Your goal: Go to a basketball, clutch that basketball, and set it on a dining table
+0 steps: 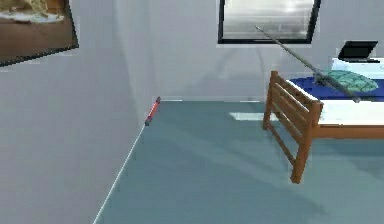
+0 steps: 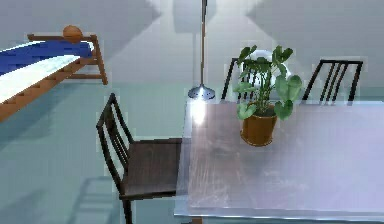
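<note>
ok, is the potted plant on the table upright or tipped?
Upright. The potted plant stands with its pot flat on the dining table, and its leaves rise straight above it.

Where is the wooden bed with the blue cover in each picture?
Forward view: the brown wooden bed stands at the right edge, below the dark-framed window.
Arm side view: the bed is in the upper left corner, with a round orange ball at its far end.
Shared landmark: the blue cover lying on the bed's white mattress.
</note>
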{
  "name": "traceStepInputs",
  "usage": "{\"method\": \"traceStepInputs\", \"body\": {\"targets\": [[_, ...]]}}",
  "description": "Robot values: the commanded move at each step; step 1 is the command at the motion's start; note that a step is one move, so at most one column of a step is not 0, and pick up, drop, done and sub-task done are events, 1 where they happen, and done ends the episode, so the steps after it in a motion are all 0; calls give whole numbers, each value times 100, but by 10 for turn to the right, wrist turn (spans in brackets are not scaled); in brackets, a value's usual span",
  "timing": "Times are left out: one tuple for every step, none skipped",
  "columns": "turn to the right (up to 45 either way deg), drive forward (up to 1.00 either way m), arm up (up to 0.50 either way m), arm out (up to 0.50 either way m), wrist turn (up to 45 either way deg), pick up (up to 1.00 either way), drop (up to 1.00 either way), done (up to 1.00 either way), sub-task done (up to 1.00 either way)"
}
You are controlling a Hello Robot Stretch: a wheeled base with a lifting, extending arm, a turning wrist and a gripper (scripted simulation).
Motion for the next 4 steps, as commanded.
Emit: {"method": "traceStepInputs", "body": {"targets": [[120,0,0,0,0,0,0,0,0],[0,30,0,0,0,0,0,0,0],[390,0,0,0,0,0,0,0,0],[0,95,0,0,0,0,0,0,0]]}}
